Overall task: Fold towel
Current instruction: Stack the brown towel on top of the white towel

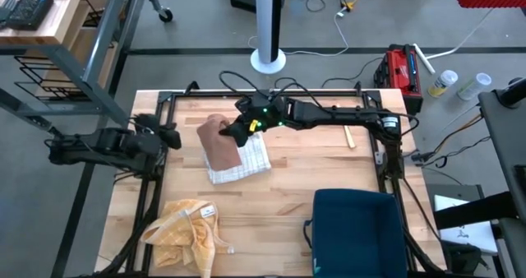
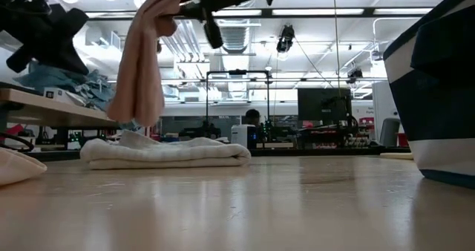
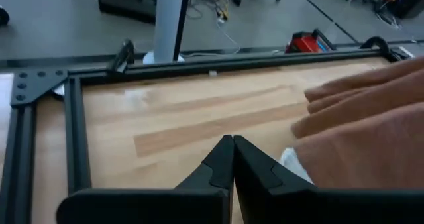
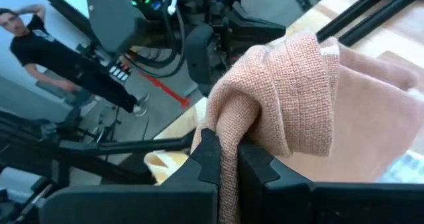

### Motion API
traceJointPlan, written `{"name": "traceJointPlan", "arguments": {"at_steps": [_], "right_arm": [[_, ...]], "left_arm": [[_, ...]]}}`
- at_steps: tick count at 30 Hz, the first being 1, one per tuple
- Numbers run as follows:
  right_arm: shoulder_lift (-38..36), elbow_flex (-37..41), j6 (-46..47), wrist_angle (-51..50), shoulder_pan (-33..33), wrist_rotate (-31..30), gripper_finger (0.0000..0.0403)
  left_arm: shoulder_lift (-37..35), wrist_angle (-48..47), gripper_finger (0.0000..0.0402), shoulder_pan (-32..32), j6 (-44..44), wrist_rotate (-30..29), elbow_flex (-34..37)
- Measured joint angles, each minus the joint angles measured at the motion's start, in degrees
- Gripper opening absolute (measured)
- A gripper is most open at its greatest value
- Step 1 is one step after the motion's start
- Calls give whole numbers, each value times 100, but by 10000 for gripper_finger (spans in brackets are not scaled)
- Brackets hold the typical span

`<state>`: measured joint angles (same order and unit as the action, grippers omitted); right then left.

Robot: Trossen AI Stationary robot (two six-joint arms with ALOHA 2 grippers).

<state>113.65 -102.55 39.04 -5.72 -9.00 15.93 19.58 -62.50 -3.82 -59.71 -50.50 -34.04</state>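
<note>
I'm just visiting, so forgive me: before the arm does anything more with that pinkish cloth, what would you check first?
1. Right gripper shut on the pink towel: ok.
2. Towel lifted off the table: ok, it hangs in the low view.
3. Folded white towel lying flat beneath: ok.
4. Left gripper shut, empty, still moving at the table's left edge: ok.
5. Yellow cloth and blue bin clear of the work: ok.
6. Towel hanging evenly: cannot tell.

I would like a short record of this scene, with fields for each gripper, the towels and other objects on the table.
right gripper: shut on pink towel, lifted above the table
left gripper: shut, empty, at the table's left edge
white folded towel: flat, under the pink one
yellow cloth: crumpled, near-left corner
dark blue bin: near-right side
</note>
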Motion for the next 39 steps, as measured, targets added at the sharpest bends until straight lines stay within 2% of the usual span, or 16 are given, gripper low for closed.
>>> {"name": "traceJointPlan", "arguments": {"at_steps": [6, 13, 22, 31, 39], "right_arm": [[507, -59, 141, 119, 10, 35, 11], [1046, -666, 246, 170, -7, 414, 11], [1096, -1513, 152, 145, 26, 594, 11], [1324, -1512, 177, 115, 157, 441, 11], [1474, -1510, 344, 186, 225, 565, 11]], "left_arm": [[-41, 36, 0, 0, 115, -233, 8], [42, 52, 0, 0, 140, -254, 9], [100, 64, 0, 0, 167, -255, 11], [109, 177, 0, 0, 225, -755, 11], [137, 206, 0, 0, 291, -751, 28]]}}
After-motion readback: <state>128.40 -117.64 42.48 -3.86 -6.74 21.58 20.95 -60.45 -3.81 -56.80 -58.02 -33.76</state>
